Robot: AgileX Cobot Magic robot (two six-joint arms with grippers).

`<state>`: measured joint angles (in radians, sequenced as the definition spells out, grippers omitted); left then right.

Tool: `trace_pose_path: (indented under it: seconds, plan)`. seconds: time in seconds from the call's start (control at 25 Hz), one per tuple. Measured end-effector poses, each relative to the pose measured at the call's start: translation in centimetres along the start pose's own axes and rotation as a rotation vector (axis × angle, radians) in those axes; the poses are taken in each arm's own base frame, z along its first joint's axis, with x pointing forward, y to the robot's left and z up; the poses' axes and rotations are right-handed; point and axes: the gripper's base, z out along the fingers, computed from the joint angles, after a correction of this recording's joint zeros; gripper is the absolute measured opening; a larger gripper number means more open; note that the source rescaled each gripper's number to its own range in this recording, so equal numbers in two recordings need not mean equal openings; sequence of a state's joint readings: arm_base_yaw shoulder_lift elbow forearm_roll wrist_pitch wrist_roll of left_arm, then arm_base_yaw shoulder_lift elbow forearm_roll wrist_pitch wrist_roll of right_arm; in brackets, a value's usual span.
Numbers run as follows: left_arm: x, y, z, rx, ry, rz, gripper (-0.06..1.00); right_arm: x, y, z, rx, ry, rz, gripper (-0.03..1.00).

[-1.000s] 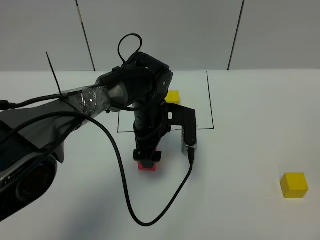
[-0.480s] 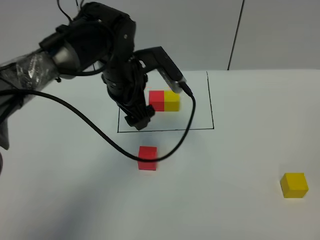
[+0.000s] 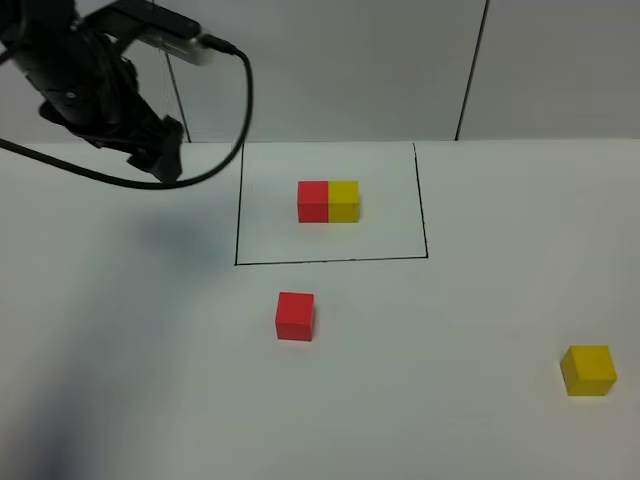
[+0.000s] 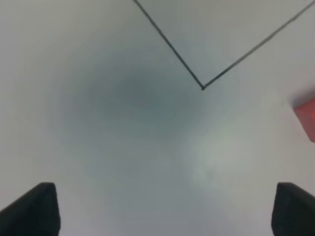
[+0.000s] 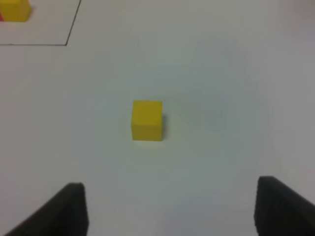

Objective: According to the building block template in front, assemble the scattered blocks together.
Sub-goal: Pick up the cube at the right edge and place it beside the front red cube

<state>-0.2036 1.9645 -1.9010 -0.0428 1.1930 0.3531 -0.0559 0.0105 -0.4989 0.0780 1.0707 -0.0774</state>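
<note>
The template, a joined red and yellow bar [image 3: 328, 201], lies inside the black drawn outline [image 3: 330, 261]. The loose red cube [image 3: 295, 316] sits on the table just in front of the outline; its edge shows in the left wrist view [image 4: 307, 115]. The loose yellow cube [image 3: 588, 370] sits far right near the front, and is centred ahead of my right gripper [image 5: 172, 211], which is open and empty above the table. My left gripper [image 3: 160, 160] is raised at the far left, away from all the blocks; the left wrist view shows it [image 4: 165, 211] open and empty.
The white table [image 3: 450, 330] meets a grey panelled wall [image 3: 400, 60] behind. The left arm's black cable [image 3: 235, 130] loops near the outline's back left corner. A corner of the outline [image 4: 203, 87] shows below the left gripper. The template's yellow end [image 5: 15, 10] shows in the right wrist view.
My left gripper has let go of the red cube and risen, swinging back and to the left. The red cube stays in front of the outline. The yellow cube has not moved.
</note>
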Motion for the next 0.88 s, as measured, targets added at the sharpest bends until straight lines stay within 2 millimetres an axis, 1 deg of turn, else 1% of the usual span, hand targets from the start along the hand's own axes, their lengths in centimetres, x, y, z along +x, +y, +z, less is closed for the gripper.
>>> trace_pose_path:
  seconds: [0.2,0.28,0.36,0.44,0.56,0.8,0.88]
  plan:
    - [3.6,3.7,-2.1,-0.052,-0.043,-0.148,0.97,0.0,0.0,0.0,0.0,0.0,0.0,0.6]
    - [5.2,4.6,-2.9,-0.079,-0.073,-0.206,0.96,0.0,0.0,0.0,0.0,0.0,0.0,0.6]
    - [6.9,5.2,-4.0,-0.105,-0.097,-0.257,0.96,0.0,0.0,0.0,0.0,0.0,0.0,0.6]
    - [8.5,5.1,-4.8,-0.117,-0.106,-0.289,0.95,0.0,0.0,0.0,0.0,0.0,0.0,0.6]
    - [10.7,4.2,-6.1,-0.129,-0.125,-0.326,0.94,0.0,0.0,0.0,0.0,0.0,0.0,0.6]
    - [15.3,0.9,-8.9,-0.149,-0.19,-0.37,0.93,0.0,0.0,0.0,0.0,0.0,0.0,0.6]
    - [17.0,-0.3,-9.3,-0.151,-0.199,-0.385,0.92,0.0,0.0,0.0,0.0,0.0,0.0,0.6]
